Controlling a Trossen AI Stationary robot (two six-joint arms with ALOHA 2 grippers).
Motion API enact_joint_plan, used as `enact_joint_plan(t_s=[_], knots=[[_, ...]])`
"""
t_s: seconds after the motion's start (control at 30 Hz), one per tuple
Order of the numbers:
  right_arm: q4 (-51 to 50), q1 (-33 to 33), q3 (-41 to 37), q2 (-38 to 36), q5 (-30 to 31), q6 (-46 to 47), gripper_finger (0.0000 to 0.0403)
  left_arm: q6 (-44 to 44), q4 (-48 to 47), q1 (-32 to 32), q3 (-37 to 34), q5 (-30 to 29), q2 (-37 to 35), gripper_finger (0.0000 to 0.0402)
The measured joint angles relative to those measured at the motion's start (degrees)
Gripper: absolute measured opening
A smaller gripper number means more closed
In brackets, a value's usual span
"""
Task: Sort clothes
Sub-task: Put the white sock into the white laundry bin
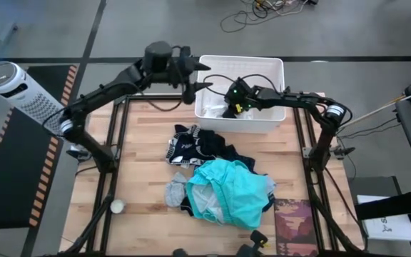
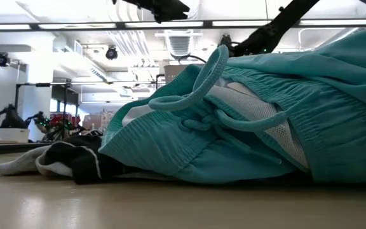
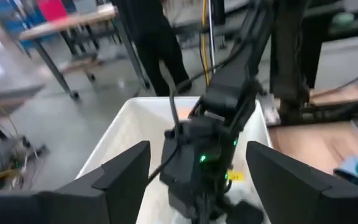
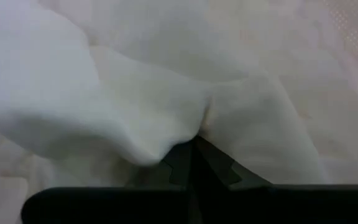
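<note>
I'm holding the right gripper down inside the white bin at the table's far edge, its fingers pinched together into the white garment that is lying there. The left gripper is hovering over the bin's near-left corner with its fingers spread apart and nothing between them. I'm seeing the teal garment lying heaped mid-table, with the navy printed piece just behind it and a grey piece at its left
</note>
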Motion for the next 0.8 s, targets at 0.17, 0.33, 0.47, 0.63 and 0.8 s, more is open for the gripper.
enact_joint_plan(t_s=[0.17,0.33,0.47,0.63,0.8], knots=[[-1.5,0.1,0.0,0.3,-0.1,0.5,0.0,-2.4,13.9,0.0,-15.1,0.4,-9.7,0.0253],[-2.7,0.1,0.2,0.2,0.1,1.7,0.0,-6.1,23.7,0.0,-28.4,1.4,-18.8,0.025],[-3.7,0.1,1.4,0.1,0.1,1.4,0.0,-10.1,31.2,0.0,-37.4,2.3,-25.5,0.0239],[-5.9,0.2,5.6,-1.1,0.6,0.2,0.0,-12.0,34.6,0.0,-45.9,2.2,-32.1,0.0222],[-11.1,0.6,11.7,-3.2,2.8,-1.4,0.0,-14.0,35.8,0.0,-52.1,2.2,-36.6,0.0212]])
